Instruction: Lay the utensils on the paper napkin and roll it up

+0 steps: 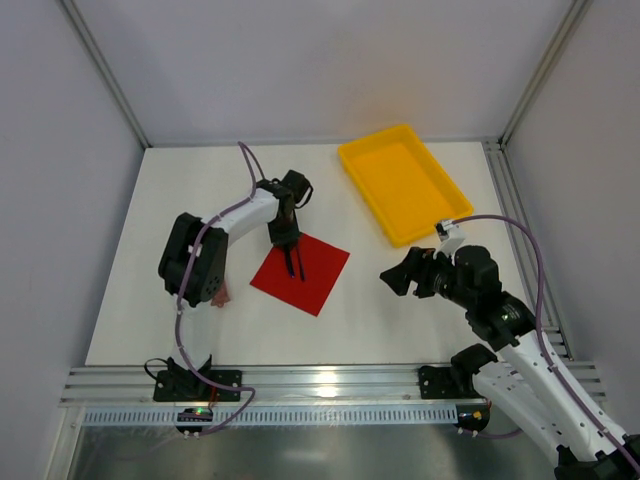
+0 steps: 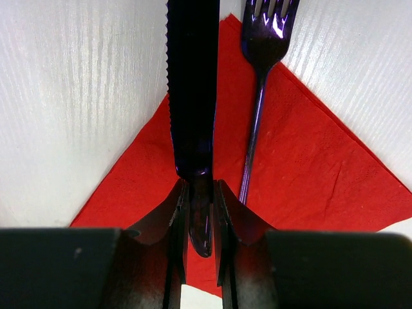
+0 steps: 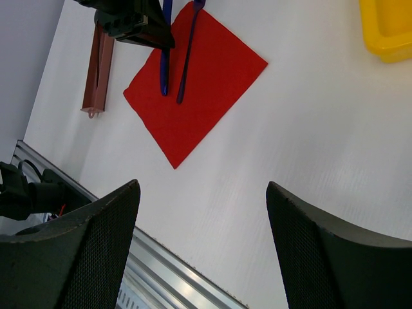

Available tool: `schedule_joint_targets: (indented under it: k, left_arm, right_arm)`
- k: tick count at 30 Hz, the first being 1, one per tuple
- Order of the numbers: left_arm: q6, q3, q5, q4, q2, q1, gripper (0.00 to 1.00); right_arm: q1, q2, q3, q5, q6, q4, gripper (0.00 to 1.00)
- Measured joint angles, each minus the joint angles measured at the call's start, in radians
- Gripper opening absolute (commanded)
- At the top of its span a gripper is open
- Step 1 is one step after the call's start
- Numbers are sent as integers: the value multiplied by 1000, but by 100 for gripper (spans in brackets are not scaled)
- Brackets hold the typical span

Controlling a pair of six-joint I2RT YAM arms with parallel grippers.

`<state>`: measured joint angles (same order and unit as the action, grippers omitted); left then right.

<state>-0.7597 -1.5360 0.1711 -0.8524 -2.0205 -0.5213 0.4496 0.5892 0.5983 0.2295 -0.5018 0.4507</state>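
While the left tool (image 2: 201, 201) is clenched on the knife's (image 2: 192, 84) handle, the knife should be lowered flat and parallel, just beside the fork (image 2: 257, 109) lying on the napkin (image 2: 309, 167), before letting go. Whether the blade already rests on the paper is hard to tell. In the top view the left arm bends up from lower left, wrist pitched down over the napkin at centre. The right tool (image 3: 203, 193) hangs released at right, well apart, above the counter (image 3: 309, 129).

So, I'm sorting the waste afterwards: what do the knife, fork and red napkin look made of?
The knife looks like glossy dark metal, its serrated edge cut into the blade. The fork seems the same, with purple glints. The napkin is matt, finely textured paper.
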Motion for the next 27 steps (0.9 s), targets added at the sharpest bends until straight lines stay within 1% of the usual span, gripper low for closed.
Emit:
schedule_joint_targets:
  k: [16, 21, 25, 26, 27]
  left_arm:
    - [-32, 0, -26, 12, -35, -5, 0]
    - [-38, -2, -26, 13, -50, -9, 9]
    - [-40, -2, -26, 12, -50, -8, 13]
    - [-41, -2, -26, 12, -50, -8, 17]
    - [-41, -2, -26, 12, -50, -9, 18]
  right_arm:
    - [0, 6, 0, 0, 1, 0, 80]
    - [0, 6, 0, -1, 3, 0, 80]
    - [0, 6, 0, -1, 3, 0, 80]
    - [0, 6, 0, -1, 3, 0, 80]
    - [0, 6, 0, -1, 2, 0, 80]
